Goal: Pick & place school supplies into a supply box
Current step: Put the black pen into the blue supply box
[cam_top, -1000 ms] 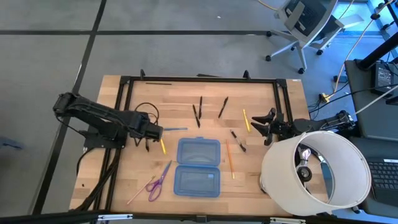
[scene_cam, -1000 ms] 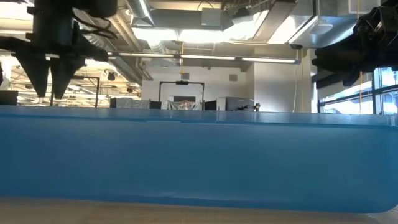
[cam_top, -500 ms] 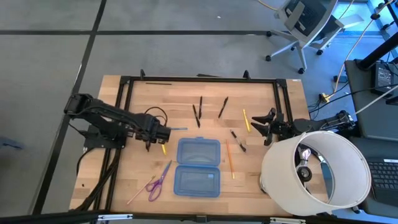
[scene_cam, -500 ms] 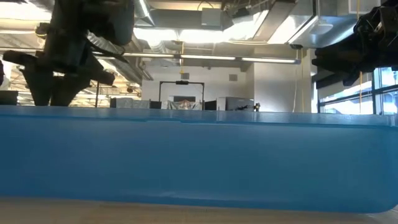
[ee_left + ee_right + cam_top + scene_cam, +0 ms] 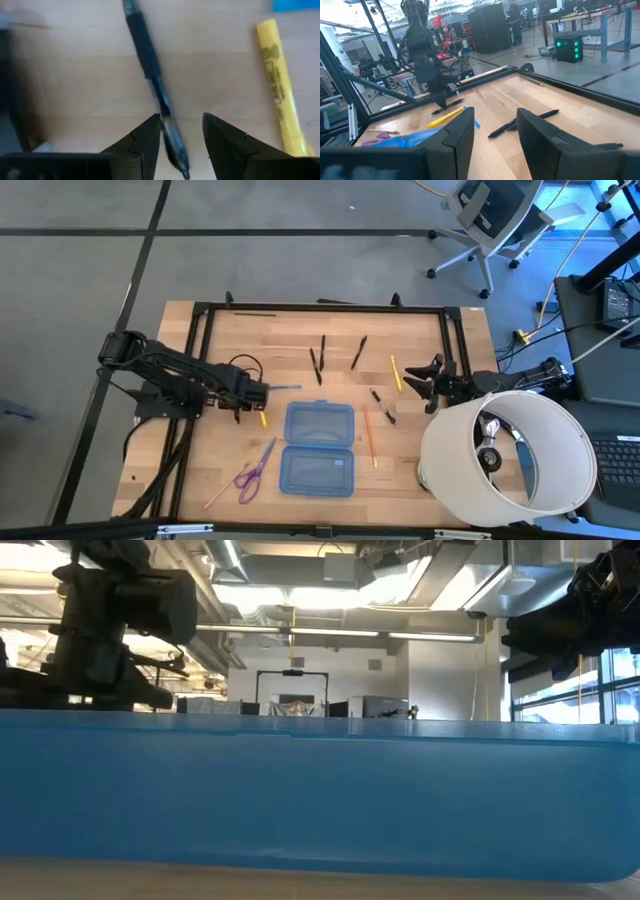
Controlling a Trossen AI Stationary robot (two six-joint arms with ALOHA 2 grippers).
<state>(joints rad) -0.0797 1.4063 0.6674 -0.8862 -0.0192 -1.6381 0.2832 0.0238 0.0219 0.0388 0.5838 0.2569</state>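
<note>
Left tool (image 5: 181, 131) | released, astride black pen (image 5: 150, 75) | yellow highlighter (image 5: 280, 90) print unreadable | right tool (image 5: 495, 130) released

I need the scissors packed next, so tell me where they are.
In the high view the scissors lie near the table's front edge on the left side, just left of the box's front half, beside a pale stick.

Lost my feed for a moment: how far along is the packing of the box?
Done: nothing; both halves of the box look empty. In hand: the left gripper, jaws open, straddles a pen on the table. Left: that pen, the yellow stick beside it, the scissors, and the other pens and pencils. The right gripper waits, open, at the right.
</note>
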